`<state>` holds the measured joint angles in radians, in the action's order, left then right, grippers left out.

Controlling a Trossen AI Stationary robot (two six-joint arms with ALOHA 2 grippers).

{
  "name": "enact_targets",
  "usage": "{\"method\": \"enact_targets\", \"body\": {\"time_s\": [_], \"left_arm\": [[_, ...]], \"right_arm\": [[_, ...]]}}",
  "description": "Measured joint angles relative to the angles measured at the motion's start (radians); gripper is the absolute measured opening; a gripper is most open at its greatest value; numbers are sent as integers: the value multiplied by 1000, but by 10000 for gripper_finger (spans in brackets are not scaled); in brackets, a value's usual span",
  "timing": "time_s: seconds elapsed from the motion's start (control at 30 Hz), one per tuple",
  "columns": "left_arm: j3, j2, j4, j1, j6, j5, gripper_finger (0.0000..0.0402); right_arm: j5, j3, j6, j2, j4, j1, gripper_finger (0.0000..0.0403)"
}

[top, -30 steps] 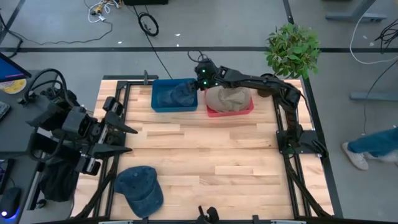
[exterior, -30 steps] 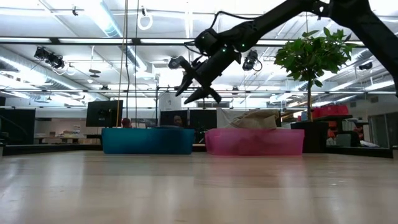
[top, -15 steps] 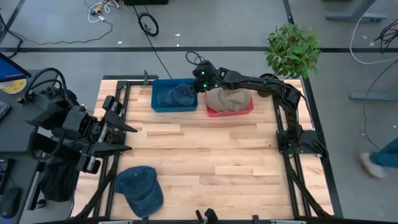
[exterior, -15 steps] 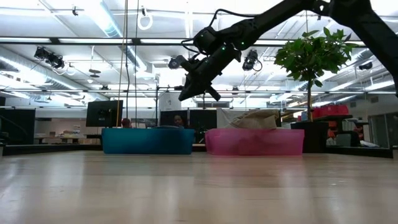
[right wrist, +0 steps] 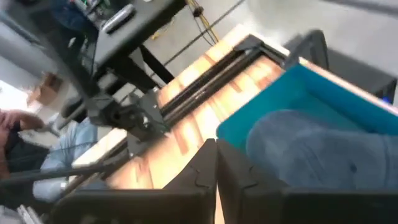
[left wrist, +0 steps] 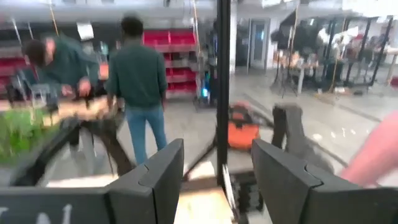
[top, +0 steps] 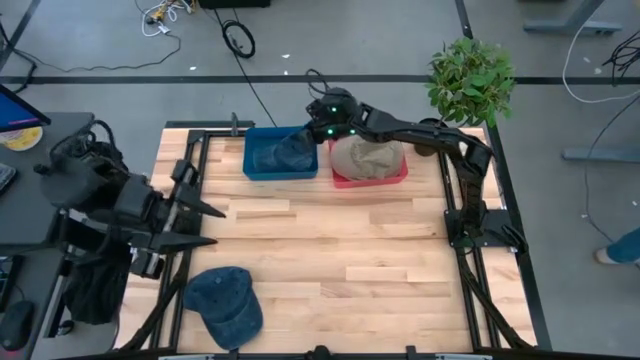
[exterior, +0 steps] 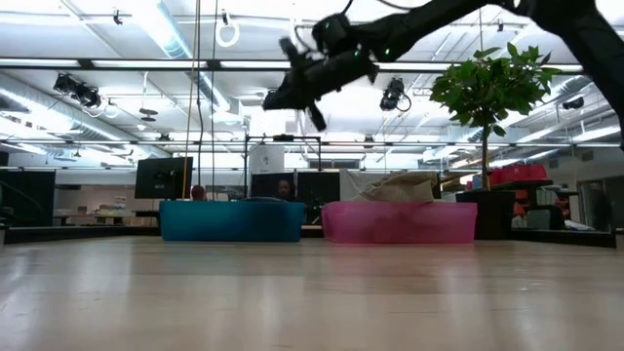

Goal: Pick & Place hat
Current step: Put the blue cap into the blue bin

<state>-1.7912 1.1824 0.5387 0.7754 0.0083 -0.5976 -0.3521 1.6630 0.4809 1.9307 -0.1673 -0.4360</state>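
A dark blue hat (top: 225,303) lies flat on the wooden table near its near-left corner. A second blue hat (top: 290,152) (right wrist: 323,149) sits inside the blue bin (top: 262,165) at the far edge. A beige hat (top: 367,157) fills the pink bin (top: 345,180) beside it. My right gripper (top: 303,133) (exterior: 269,99) hangs shut and empty high over the blue bin, above the hat in it. My left gripper (top: 207,226) (left wrist: 217,171) stands open and empty at the table's left edge, beyond the loose hat.
A potted plant (top: 470,80) stands at the far right corner, behind the pink bin. The black frame rails (top: 190,160) run along the table's left and right edges. People (left wrist: 140,81) move in the room beyond the table. Bare wood (top: 350,250) spans the table's middle.
My right gripper has shut its fingers with nothing between them and has risen well above the blue bin, tipping its fingers closer to level. The hats have not moved.
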Motion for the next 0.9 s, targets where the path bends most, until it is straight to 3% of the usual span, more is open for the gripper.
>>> {"method": "enact_targets", "body": {"time_s": [0.23,0.63,0.9], "left_arm": [[0,10,208,2,-191,-35,193],[0,68,227,15,-177,20,193],[0,138,238,6,-247,16,193]], "right_arm": [[27,0,-128,-143,-25,45,7],[21,0,-318,-376,-158,125,11],[21,0,-406,-447,-207,217,11]]}}
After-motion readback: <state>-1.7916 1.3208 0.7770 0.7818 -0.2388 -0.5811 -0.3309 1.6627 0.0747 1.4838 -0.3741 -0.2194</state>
